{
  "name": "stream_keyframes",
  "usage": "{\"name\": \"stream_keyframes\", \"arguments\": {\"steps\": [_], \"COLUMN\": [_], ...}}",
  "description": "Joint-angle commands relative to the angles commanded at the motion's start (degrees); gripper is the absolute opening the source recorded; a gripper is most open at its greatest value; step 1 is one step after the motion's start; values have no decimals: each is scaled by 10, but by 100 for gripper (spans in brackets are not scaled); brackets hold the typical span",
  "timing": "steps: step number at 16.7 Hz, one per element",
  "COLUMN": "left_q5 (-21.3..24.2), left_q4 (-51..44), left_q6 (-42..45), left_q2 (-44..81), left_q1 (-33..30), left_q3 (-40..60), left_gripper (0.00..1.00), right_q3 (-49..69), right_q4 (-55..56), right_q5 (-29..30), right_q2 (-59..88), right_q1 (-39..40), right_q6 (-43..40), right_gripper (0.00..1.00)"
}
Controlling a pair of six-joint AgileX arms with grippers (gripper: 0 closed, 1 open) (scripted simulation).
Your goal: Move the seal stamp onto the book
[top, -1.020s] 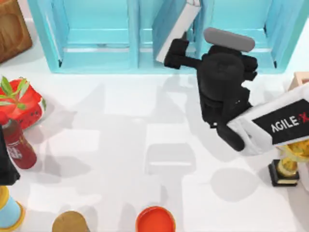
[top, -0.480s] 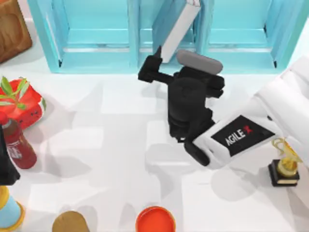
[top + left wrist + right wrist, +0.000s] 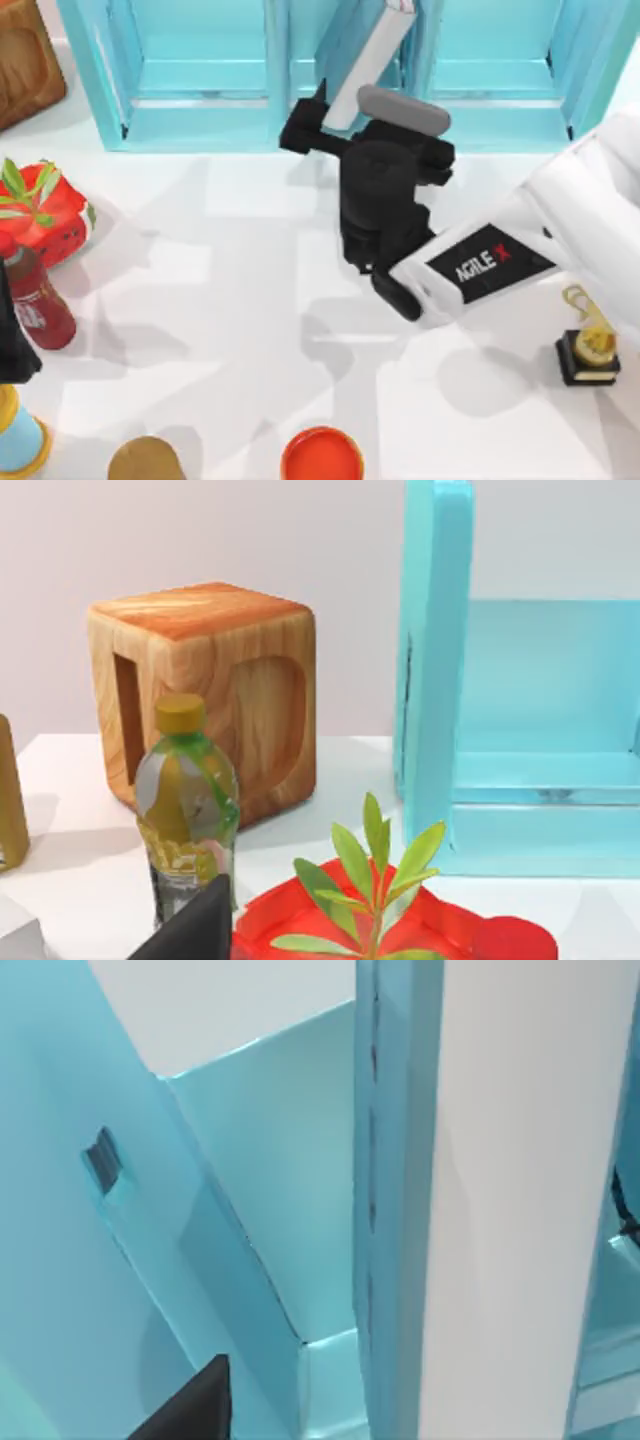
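Since a second ago the right claw (image 3: 303,130) has been swung leftward along the shelf (image 3: 200,130) front, so it's now parked at the near, lower end of the book (image 3: 365,50) rather than to the right of it. Over the last half second it's only been nudged a bit closer.

The book is leaned at a tilt inside the shelf's middle bay. From the claw it lies just beyond and to the right, with its long axis running up and away from the claw toward the back of the shelf. Touching or just shy of it, that can't be made out from above. In the right wrist view the white page edges (image 3: 500,1210) are seen right up close.

Whether the claw is wide, narrow or holding something can't be told, so it can't be said if the stamp is being carried.

Judging by the task, the tricky bit is that the book isn't lying flat, so a small stamp set on that slope would probably slide off.

The right arm is clearly the nearer one. The left arm (image 3: 8,345) is idle far off to the claw's left, by the bottle (image 3: 38,305). The trophy (image 3: 590,350) is well to the near side of the claw, out to the right.
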Motion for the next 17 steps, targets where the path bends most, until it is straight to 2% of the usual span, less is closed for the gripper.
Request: {"name": "stream_keyframes", "arguments": {"steps": [7,13,17], "left_q5": [0,0,0], "left_q4": [0,0,0], "left_q6": [0,0,0], "left_q2": [0,0,0], "left_q1": [0,0,0], "left_q3": [0,0,0], "left_gripper": [100,100,100], "right_q3": [181,200,200], "right_q4": [-93,-105,-105], "right_q5": [-49,-55,-55], "right_q2": [83,91,91], "right_q1": [-50,-56,-56], "right_q6": [-4,-4,-4], "right_gripper": [100,100,70]}}
